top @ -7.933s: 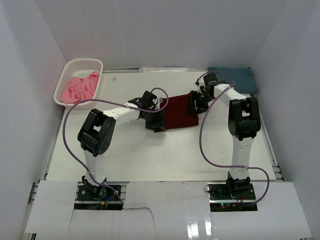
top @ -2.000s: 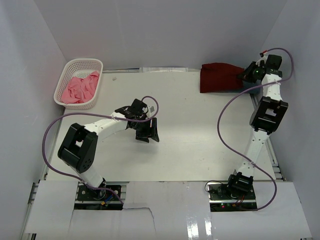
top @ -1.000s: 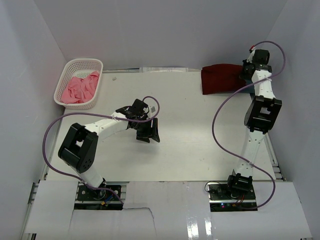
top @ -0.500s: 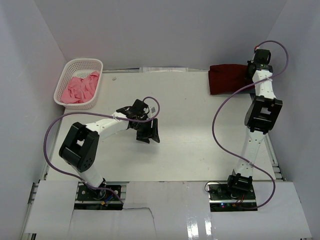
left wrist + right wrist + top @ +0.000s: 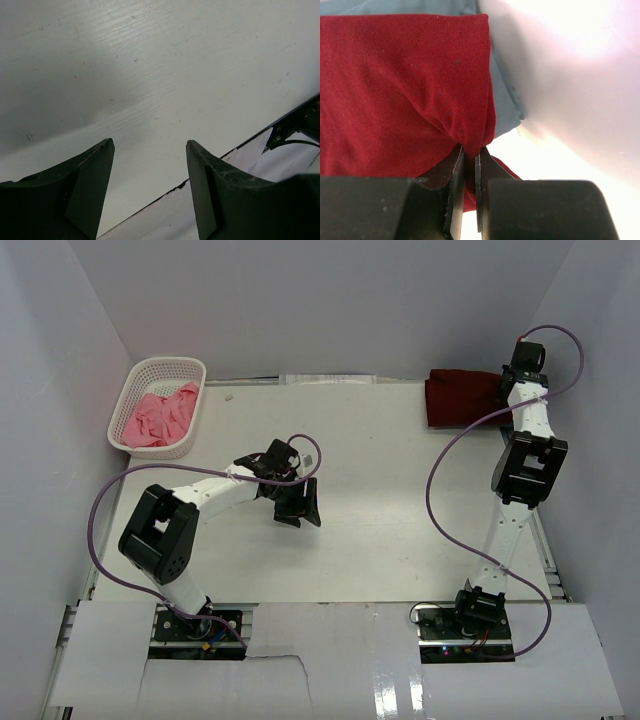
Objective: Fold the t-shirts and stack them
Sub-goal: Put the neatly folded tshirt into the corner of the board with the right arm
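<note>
The right gripper (image 5: 469,151) is pinched tight on a gathered fold of the maroon shirt (image 5: 395,85). Its two flat dark fingers (image 5: 454,200) stand almost together, with only the thin cloth between them. From the pinch the shirt spreads away and to the left as a broad, finely knit sheet, smooth but for soft creases that fan out from the grip. Its far edge is straight and its far right corner square. Under it lies the blue shirt (image 5: 506,107), a duller weave that shows as a strip along the far edge and a wedge just right of the fingers. Right of that is bare white surface.

From above, the right gripper (image 5: 507,390) sits at the far right corner of the table (image 5: 400,530), with the maroon shirt (image 5: 458,397) stretching left from it as a rough rectangle.

The left gripper (image 5: 150,145) stands wide apart and holds nothing. Its fingers (image 5: 90,185) are matte black wedges with scuffed edges. Beyond them is painted white board, faintly scratched and grained. Seen from above, the left gripper (image 5: 300,502) hangs over mid-table. Far to its left and back, a white plastic lattice basket (image 5: 166,367), oblong with rounded corners, holds the pink shirt (image 5: 160,416) in a crumpled heap
</note>
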Available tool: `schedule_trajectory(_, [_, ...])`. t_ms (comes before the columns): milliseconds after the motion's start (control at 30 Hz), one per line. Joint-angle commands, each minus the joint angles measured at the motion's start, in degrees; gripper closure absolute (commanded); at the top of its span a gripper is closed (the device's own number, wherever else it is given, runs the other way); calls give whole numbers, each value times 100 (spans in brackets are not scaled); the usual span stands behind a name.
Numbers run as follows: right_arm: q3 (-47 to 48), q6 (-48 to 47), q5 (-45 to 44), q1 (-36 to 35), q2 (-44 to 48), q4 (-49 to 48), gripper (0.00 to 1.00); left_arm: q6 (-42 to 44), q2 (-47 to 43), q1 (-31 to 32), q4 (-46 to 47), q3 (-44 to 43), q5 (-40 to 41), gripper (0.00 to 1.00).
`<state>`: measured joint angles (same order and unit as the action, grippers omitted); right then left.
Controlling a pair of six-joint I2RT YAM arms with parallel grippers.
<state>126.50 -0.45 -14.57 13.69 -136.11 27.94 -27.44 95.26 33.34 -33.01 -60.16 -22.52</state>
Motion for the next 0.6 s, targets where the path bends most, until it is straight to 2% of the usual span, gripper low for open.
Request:
schedule_trajectory(0, [-2, 1, -433, 107, 226, -492, 91, 11, -34, 41, -30, -215, -94, 30])
schedule_trajectory(167, [94, 1, -310, 116, 59, -439, 88, 11, -25, 50, -38, -215, -85, 30])
schedule_trajectory(200, [112, 1, -379, 116, 41, -422, 84, 19, -25, 50, -38, -215, -86, 30])
schedule_trajectory(300, [174, 1, -520, 107, 6, -412, 62, 11, -25, 50, -38, -215, -77, 30])
schedule_trajectory(333, [174, 1, -573, 99, 15, -421, 47, 19, -34, 50, -38, -215, -68, 30])
schedule_trajectory(367, [130, 1, -521, 98, 76, -447, 43, 20, -25, 58, -38, -233, -68, 30])
schedule_trajectory(467, [-54, -95, -442, 46, 409, -658, 40, 20, -34, 58, -47, -242, -77, 30])
schedule_trajectory(567, [-739, -350, -521, -173, 1094, -1237, 39, 11, -87, 58, -47, -224, -42, 30])
